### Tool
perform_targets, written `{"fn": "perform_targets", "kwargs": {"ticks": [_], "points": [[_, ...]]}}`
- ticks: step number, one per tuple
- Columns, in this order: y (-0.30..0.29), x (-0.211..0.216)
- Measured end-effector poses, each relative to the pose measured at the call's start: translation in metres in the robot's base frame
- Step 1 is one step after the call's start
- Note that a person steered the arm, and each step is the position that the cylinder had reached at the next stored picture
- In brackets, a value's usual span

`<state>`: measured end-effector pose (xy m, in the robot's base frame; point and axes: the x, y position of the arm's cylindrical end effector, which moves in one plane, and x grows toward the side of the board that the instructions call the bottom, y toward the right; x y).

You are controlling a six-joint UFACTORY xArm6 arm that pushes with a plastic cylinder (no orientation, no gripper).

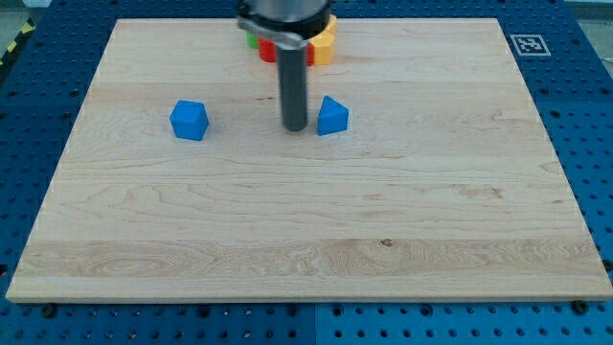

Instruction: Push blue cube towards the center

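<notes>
Behind the rod near the view's top, a red block (265, 48), a yellow block (325, 43) and a green one (251, 40) sit partly hidden — shapes unclear — while the arm's upper part is cut off.

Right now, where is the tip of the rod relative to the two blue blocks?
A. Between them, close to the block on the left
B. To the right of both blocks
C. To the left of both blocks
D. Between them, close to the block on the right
D: my tip stands just left of the blue triangular block, while the blue cube lies well off toward the view's left.
</notes>
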<state>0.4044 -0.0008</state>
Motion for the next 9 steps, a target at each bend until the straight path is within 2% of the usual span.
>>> {"fn": "perform_targets", "kwargs": {"ticks": [1,2,3,4,5,6,7,8,9], "points": [[0.106,0.007],[0.159,0.017],[0.096,0.066],[-0.016,0.137],[-0.167,0.136],[-0.273,0.075],[-0.280,0.002],[-0.167,-0.009],[-0.033,0.012]]}}
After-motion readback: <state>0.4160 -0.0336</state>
